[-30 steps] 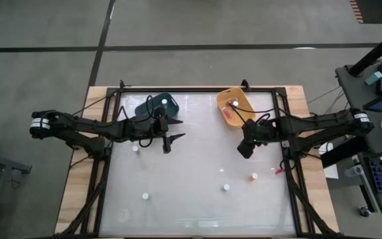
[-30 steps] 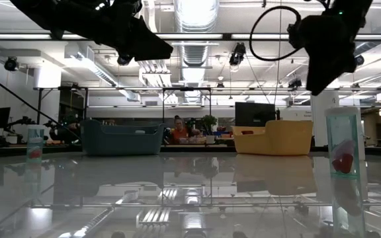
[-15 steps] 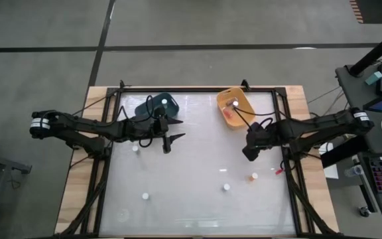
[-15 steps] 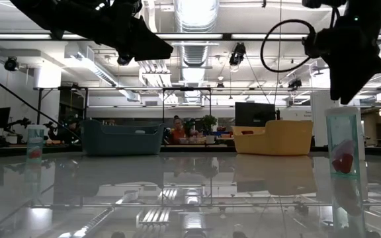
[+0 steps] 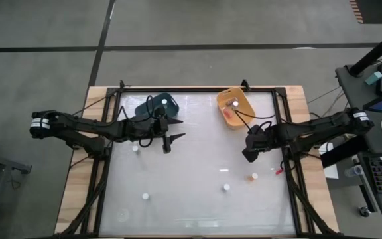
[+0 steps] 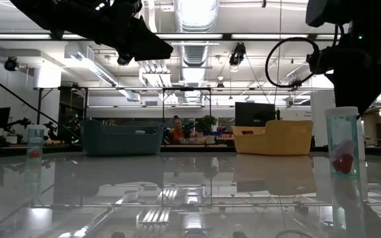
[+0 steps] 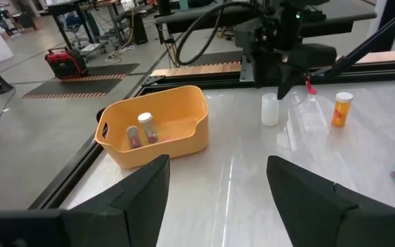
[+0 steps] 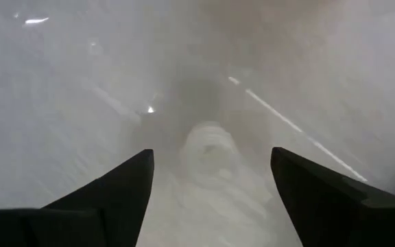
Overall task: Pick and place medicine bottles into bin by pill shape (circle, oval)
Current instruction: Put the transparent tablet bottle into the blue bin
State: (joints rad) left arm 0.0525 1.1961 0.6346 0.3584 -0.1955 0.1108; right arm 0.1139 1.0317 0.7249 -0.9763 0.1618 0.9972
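My right gripper [image 5: 249,154] is open and points down just above a small clear bottle with a white top [image 8: 210,145]. Its fingers stand above either side of the top, which also shows in the low view [image 6: 344,142] and the left wrist view [image 7: 270,110]. An orange-tinted bottle [image 5: 254,176] and three white-topped bottles [image 5: 226,187] [image 5: 144,196] [image 5: 136,149] stand upright on the table. Two more bottles are in the yellow bin [image 5: 243,113]. My left gripper [image 5: 171,138] is open and empty, held above the table by the dark teal bin [image 5: 152,105].
The yellow bin and the dark teal bin stand at the table's far edge. A small red scrap [image 5: 278,170] lies near the right rail. The glossy tabletop [image 5: 191,166] has bare room in its middle. A person [image 6: 177,129] shows far off in the room.
My right gripper has gone toward the table's right and near edges and come down, and it now stands over the clear bottle. My left gripper has kept still.
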